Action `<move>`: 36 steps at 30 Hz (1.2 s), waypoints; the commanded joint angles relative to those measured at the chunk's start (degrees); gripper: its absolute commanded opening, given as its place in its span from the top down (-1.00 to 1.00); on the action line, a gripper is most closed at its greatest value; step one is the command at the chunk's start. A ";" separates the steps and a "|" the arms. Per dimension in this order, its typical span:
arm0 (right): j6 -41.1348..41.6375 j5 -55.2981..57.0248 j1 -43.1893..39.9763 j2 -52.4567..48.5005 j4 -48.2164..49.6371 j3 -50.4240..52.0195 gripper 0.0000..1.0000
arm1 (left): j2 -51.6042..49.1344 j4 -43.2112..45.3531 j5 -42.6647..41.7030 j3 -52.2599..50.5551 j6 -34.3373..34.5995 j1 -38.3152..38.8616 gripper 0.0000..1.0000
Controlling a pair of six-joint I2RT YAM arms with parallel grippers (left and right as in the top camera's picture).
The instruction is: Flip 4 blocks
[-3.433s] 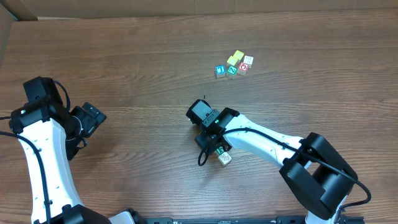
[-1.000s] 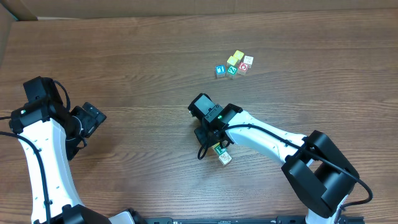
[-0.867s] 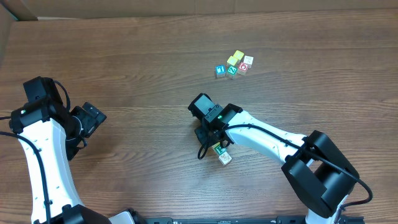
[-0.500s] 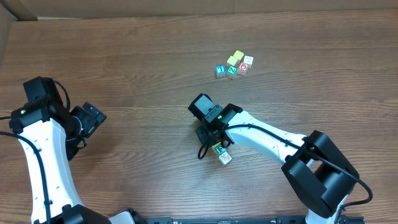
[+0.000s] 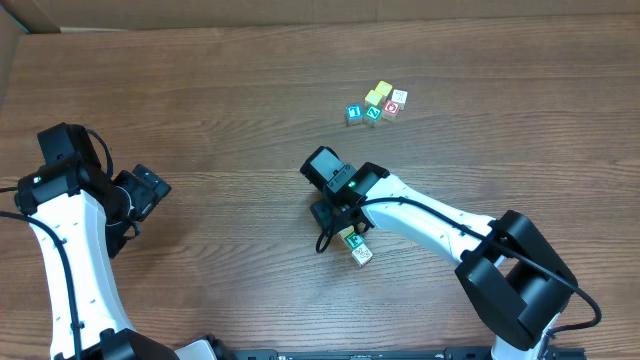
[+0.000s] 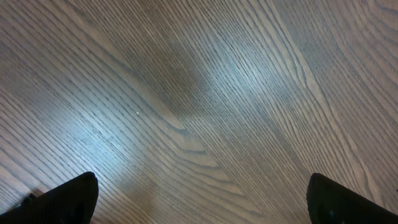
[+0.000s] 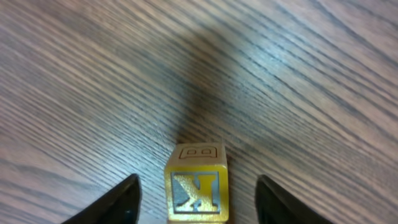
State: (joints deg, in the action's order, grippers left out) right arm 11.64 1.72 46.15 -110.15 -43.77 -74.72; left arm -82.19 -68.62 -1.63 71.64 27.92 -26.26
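Observation:
A yellow block (image 7: 196,190) with a grey letter K face stands on the table between the fingers of my right gripper (image 7: 198,204), with a gap on each side; the gripper is open and touches nothing. From overhead this block (image 5: 351,238) lies just below the right gripper (image 5: 340,224), with a cream block (image 5: 362,255) touching its lower right corner. Far off at the upper right sit a yellow block (image 5: 383,90) and a green-faced block (image 5: 373,113) in a tight cluster. My left gripper (image 6: 202,205) is open over bare wood at the left (image 5: 150,190).
The cluster also holds a blue-faced cube (image 5: 353,113), a red-faced cube (image 5: 391,108) and a white cube (image 5: 400,97). A cardboard edge (image 5: 20,20) lies at the far left corner of the wooden table (image 5: 230,110).
The right gripper's jaws have spread apart from the yellow block, and the wrist has shifted slightly up. The left arm has not moved.

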 commanded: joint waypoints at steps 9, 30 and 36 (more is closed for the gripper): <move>0.17 -3.54 -1.03 0.74 -10.73 -8.98 -0.49 | -0.31 -0.11 0.59 -0.28 -0.50 -0.17 -0.99; 0.42 -15.15 -21.66 1.51 -32.50 -9.20 0.92 | -0.31 -0.11 0.59 -0.28 -0.50 -0.17 -0.99; 0.42 -18.58 -21.31 1.51 -26.27 0.24 0.92 | -0.31 -0.11 0.61 -0.28 -0.50 -0.17 -0.99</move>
State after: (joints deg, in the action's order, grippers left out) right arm 11.94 -13.63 24.51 -109.89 -72.01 -77.43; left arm -82.19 -68.64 -1.50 71.64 27.94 -26.26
